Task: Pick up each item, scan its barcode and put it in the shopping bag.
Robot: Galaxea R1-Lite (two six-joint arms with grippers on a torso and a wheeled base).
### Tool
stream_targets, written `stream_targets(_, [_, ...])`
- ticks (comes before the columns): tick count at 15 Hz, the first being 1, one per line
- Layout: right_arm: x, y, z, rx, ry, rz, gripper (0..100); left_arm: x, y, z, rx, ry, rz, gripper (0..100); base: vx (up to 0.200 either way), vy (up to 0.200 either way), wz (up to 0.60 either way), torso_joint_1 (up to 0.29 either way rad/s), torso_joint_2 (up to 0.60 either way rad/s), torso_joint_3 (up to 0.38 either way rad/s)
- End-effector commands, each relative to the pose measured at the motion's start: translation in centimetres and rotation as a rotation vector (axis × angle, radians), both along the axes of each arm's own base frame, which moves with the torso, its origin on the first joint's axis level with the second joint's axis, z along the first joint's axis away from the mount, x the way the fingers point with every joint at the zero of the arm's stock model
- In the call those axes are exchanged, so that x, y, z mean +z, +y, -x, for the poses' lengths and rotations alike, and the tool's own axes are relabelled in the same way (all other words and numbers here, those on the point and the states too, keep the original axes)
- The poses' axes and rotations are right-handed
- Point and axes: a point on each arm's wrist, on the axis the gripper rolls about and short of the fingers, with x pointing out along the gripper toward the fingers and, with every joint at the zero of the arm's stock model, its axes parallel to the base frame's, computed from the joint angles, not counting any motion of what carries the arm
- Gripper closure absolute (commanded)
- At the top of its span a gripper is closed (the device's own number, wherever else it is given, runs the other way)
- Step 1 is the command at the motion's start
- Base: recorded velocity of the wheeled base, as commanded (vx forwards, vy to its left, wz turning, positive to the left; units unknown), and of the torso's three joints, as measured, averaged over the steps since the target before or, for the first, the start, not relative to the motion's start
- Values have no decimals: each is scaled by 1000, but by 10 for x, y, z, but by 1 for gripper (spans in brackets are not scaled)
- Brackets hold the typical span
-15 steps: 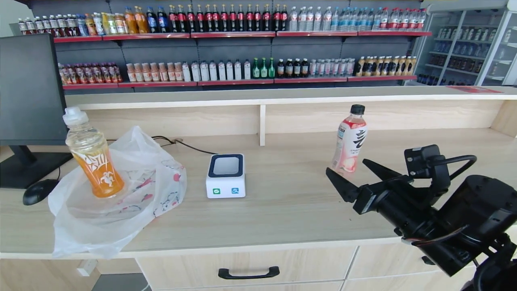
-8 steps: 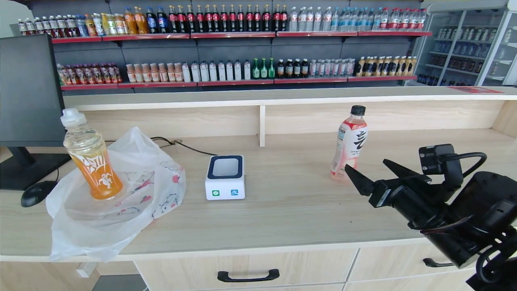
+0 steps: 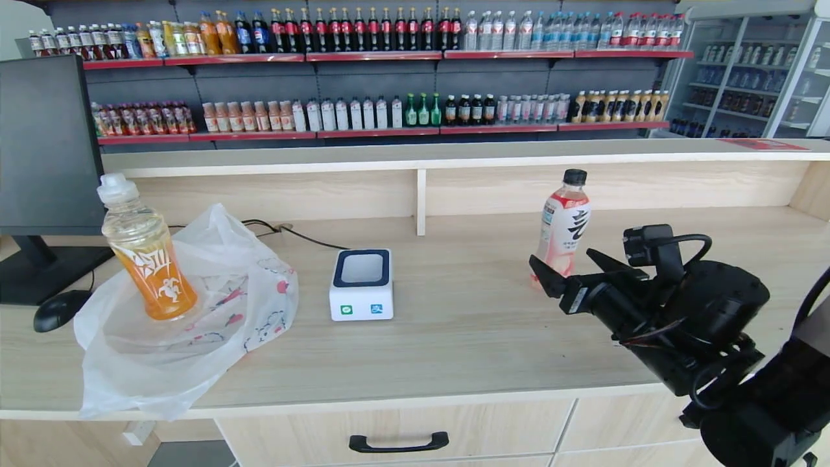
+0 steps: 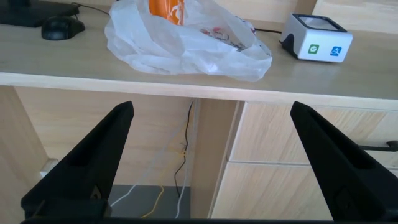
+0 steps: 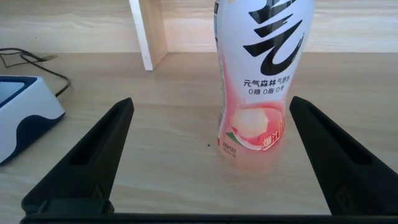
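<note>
A: State of rt end effector point(image 3: 560, 255)?
B: Spread wide, nothing held. It's aimed at the pink bottle point(image 3: 563, 224). In the rt wrist view the bottle stands just ahead, in line w/ the gap, no contact.
A: Bottle's where?
B: Upright on the table point(image 3: 467, 337), right half, toward the back edge, well right of the scanner point(image 3: 361, 283).
A: Handling?
B: Looks full and capped, so prob. moderate weight. Tall and narrow, so a finger nudge could tip it. The plastic wall should give a bit. The label point(image 5: 267, 56) looks glossy and may slip. I'd take it mid-body on the label, below the shoulder, square on.
A: And left end effector point(image 4: 211, 106)?
B: Also spread and empty, low in front of the table's front edge, by the drawers point(image 3: 399, 421).
A: Other item?
B: Orange bottle point(image 3: 146, 250), upright at the shopping bag point(image 3: 214, 305), toward the front-left corner. The bag's thin film, floppy.
A: Hidden stuff?
B: No barcode visible on the pink bottle, maybe it's on the far side, just a guess. Its cap point(image 3: 574, 175) is cut off in the rt wrist view. The orange bottle's base is behind the bag film, so I can't tell if it's inside the bag or just resting on it.
</note>
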Motion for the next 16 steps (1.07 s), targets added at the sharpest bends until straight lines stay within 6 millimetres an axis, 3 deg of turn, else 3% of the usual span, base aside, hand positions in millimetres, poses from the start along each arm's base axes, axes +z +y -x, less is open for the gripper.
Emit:
stream_targets(1, [-16, 6, -17, -3, 27, 10, 0, 0, 0, 0, 1, -4, -14, 0, 0, 0, 0, 0, 0, 0])
stream_targets(8, [-19, 2, -43, -114, -3, -20, 0, 1, 0, 0, -1, -7, -50, 0, 0, 0, 0, 0, 0, 0])
stream_targets(16, [-15, 10, -74, -167, -84, -40, 0, 1, 0, 0, -3, -8, -53, 0, 0, 0, 0, 0, 0, 0])
